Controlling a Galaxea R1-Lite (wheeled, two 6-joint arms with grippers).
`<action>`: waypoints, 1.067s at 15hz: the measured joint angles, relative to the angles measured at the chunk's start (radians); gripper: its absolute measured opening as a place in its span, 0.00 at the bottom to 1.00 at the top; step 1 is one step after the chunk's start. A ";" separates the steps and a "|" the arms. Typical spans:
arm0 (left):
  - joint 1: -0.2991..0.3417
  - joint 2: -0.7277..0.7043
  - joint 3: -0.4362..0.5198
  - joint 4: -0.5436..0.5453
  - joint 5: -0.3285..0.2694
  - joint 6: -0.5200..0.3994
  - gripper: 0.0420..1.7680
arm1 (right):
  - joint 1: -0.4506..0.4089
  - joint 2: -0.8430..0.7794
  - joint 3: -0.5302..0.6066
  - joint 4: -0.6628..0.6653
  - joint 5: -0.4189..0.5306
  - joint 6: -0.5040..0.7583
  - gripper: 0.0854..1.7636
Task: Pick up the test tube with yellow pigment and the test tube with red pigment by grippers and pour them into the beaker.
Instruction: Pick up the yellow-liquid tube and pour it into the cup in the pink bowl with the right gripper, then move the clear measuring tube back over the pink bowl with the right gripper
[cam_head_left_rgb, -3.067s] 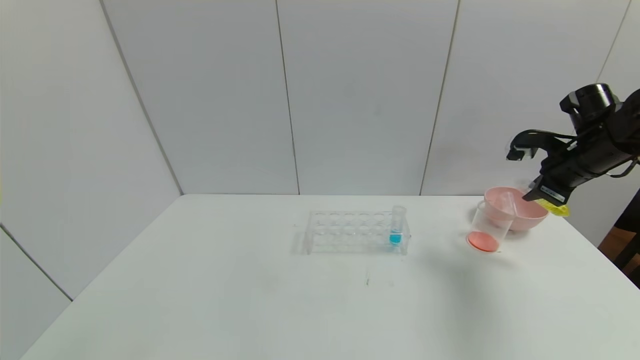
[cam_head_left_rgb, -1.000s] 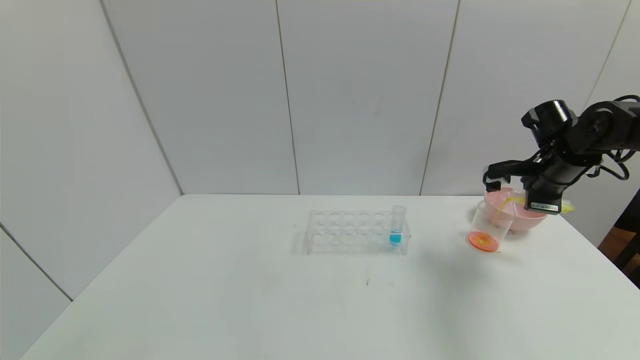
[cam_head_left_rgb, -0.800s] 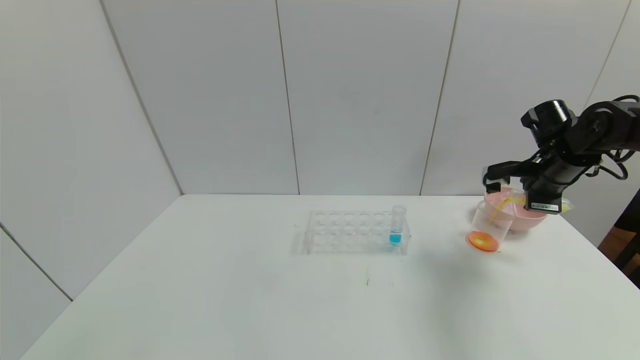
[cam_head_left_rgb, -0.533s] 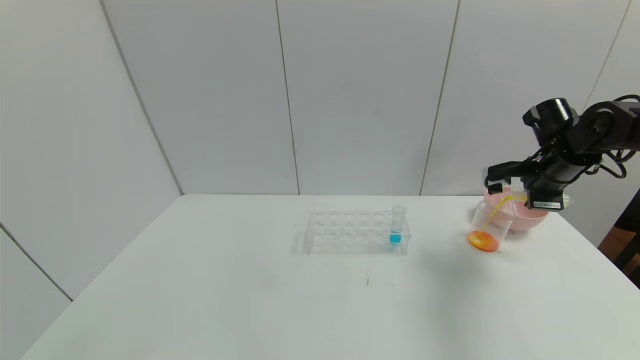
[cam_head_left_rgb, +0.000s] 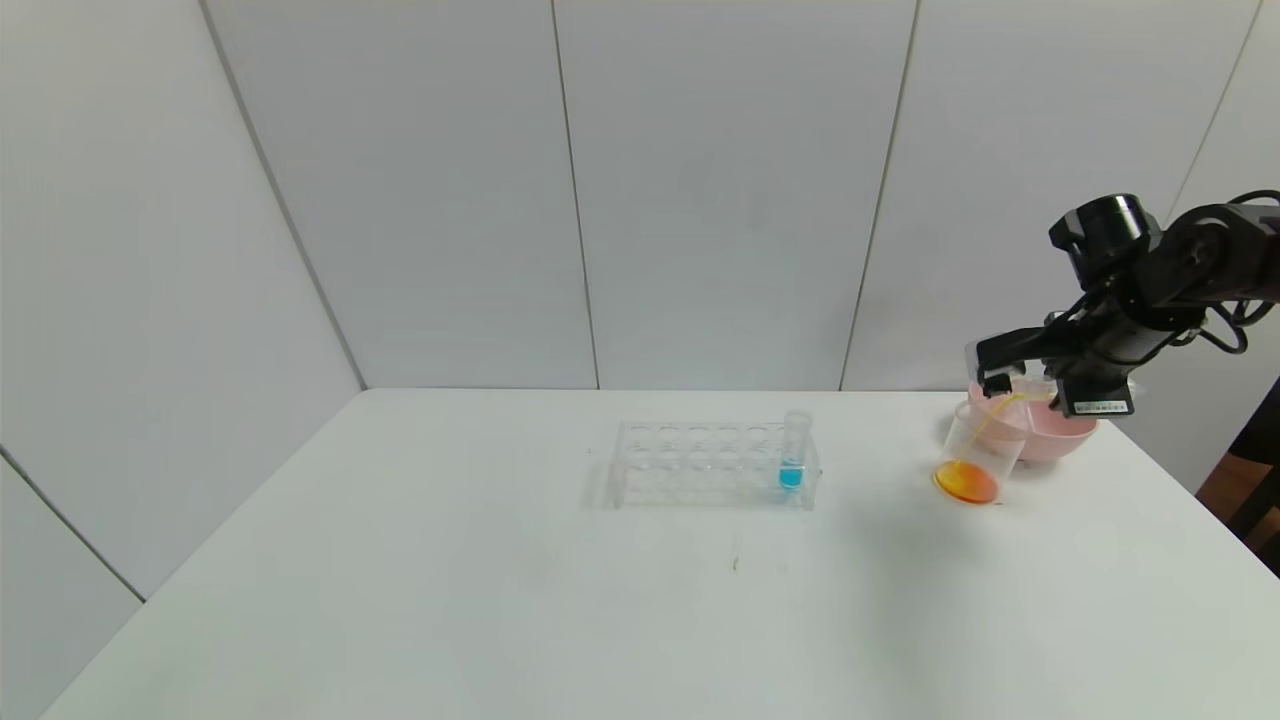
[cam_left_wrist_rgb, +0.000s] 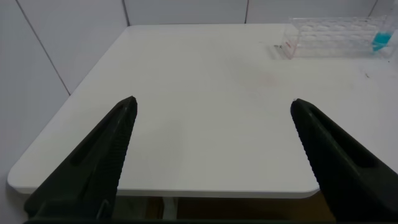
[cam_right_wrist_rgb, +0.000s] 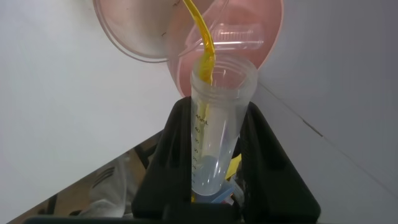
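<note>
My right gripper is shut on the test tube with yellow pigment, tilted mouth-down over the beaker. A thin yellow stream runs from the tube's mouth into the beaker, which holds orange liquid at its base. In the right wrist view the tube sits between the black fingers and looks almost empty. The beaker lies just beyond its mouth. No red-tipped tube shows. A clear empty tube lies in the pink bowl. My left gripper is open and empty, off the table's near left.
The pink bowl stands just behind the beaker near the table's right edge. A clear tube rack stands mid-table with a blue-tipped tube at its right end; it also shows in the left wrist view.
My right gripper has moved over the beaker and tipped the tube further. The yellow has run out of the tube, and the beaker's liquid has turned from pink-red to orange.
</note>
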 joint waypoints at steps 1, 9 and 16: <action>0.000 0.000 0.000 0.000 0.000 0.000 1.00 | -0.001 0.000 0.000 0.000 0.008 -0.018 0.26; 0.000 0.000 0.000 0.000 0.000 0.000 1.00 | 0.008 -0.004 -0.001 0.000 0.037 -0.043 0.26; 0.000 0.000 0.000 0.000 0.000 0.000 1.00 | 0.011 -0.005 -0.001 -0.001 0.038 -0.060 0.26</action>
